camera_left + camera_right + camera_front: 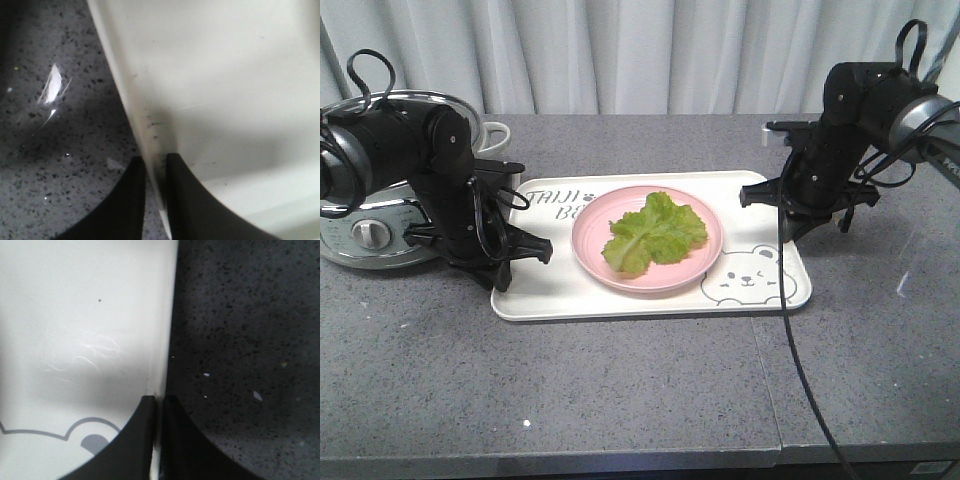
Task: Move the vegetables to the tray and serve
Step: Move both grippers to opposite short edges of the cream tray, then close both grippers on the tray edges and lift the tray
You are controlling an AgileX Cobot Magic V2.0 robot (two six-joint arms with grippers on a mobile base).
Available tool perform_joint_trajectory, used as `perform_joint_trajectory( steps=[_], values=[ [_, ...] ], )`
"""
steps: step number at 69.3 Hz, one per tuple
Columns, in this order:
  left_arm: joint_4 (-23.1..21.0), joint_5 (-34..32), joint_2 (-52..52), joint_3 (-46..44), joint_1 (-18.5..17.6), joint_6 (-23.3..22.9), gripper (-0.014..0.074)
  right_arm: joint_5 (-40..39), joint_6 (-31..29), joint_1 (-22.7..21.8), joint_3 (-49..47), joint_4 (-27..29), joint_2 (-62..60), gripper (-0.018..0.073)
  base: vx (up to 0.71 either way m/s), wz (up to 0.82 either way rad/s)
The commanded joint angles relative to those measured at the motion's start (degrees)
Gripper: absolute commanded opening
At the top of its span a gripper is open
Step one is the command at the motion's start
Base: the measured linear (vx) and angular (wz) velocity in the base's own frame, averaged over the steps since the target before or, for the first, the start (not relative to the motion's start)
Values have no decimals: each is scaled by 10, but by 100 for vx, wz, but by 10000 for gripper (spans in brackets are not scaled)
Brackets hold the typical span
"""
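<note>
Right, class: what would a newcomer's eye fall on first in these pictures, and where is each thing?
The bright green lettuce on the round pink plate stands out first, in the middle of the cream tray. Then the black grippers: the left gripper is shut on the tray's left rim, the right gripper on its right rim.

You have the tray (620, 300) flat on the counter (620, 400), the plate (705, 262) on the tray's middle and the lettuce leaves (655, 232) on the plate. The left gripper (155, 162) pinches the tray's left rim and the right gripper (160, 400) pinches its right rim. The electric cooker (370, 240) stands left of the tray, and the curtain (620, 50) hangs behind it.
</note>
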Motion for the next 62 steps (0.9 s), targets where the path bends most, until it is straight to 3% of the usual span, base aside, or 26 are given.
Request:
perform_joint_trajectory(
  steps=[1, 9, 62],
  values=[
    [-50, -30, -52, -17, -3, 27, -7, 24, -8, 0, -18, 21, -61, -6, 0, 0],
    [-69, -30, -62, -17, -5, 38, -7, 24, -8, 0, -18, 21, -76, -6, 0, 0],
    [-73, -48, -157, -20, -9, 38, -7, 24, -8, 0, -18, 21, -174, -6, 0, 0]
  ],
)
